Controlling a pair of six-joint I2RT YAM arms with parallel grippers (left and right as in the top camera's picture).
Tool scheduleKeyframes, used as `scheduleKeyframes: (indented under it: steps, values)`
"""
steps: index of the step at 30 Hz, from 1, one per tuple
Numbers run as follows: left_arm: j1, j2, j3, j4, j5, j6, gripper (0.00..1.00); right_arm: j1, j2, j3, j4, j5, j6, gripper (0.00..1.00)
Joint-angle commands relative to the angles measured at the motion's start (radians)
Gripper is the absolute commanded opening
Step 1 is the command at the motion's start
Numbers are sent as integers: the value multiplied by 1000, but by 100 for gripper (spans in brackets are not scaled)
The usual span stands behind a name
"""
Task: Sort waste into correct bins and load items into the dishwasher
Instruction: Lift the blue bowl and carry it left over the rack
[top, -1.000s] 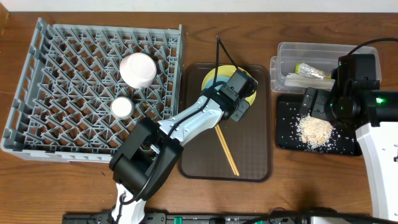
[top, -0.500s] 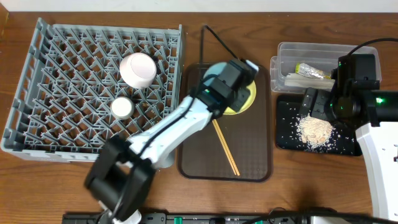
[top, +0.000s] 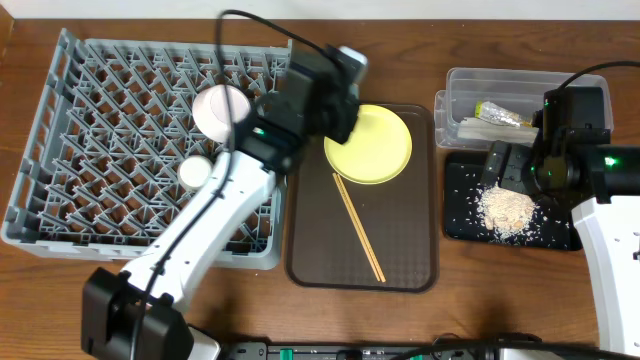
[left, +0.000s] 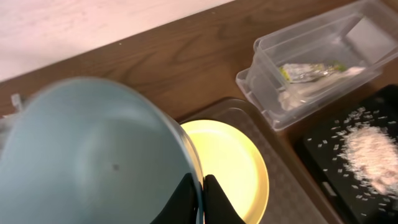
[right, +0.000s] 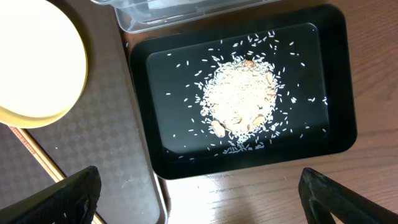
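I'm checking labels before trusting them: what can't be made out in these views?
Light blue bowl: blurred and cut by the left edge in the left wrist view; hidden under the left arm overhead.
Clear tub: cut off by the top edge in the right wrist view.
Yellow plate: cut by the left edge there.

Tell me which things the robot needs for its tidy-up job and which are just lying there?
For the job: light blue bowl, yellow plate, chopsticks, pink bowl, white cup, grey rack, rice scraps, wrapper, clear tub, black tray.
Just lying about: brown tray, wooden table.
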Motion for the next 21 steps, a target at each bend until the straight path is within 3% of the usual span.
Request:
scheduleKeyframes:
  steps: [1, 10, 21]
  values:
    - [115, -14, -1, 3, 248, -45, 8, -5, -5, 2, -6, 14, 17, 99]
    - [347, -14, -1, 2, 623, -199, 7, -5, -4, 2, -7, 14, 13, 99]
    - [531, -14, -1, 2, 694, -240, 7, -5, -4, 3, -8, 13, 14, 99]
